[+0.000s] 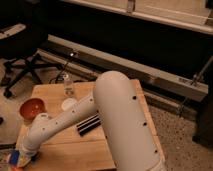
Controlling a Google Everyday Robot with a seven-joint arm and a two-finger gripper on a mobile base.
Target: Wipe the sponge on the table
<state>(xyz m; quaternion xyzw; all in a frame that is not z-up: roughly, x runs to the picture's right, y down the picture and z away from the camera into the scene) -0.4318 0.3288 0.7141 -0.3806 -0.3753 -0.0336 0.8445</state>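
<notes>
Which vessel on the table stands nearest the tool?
The orange bowl, near the left edge; the tool is at the table's front-left corner, the white cup and clear glass farther back.

table (70, 147) — matt joined wood | arm (120, 115) — smooth white plastic | gripper (22, 156) at table's front-left corner | jar (68, 85) clear glass

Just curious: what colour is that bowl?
The bowl is orange-red, camera view; pincer at the table's near-left corner.

You will find the gripper (21, 156) at the near left corner of the table (65, 145), the sponge (14, 160) just beside it. A bowl (31, 110) sits at the left edge. A bottle (68, 86) stands near the far edge, with a cup (69, 104) just before it. A ridged bar (88, 125) lies mid-table.
</notes>
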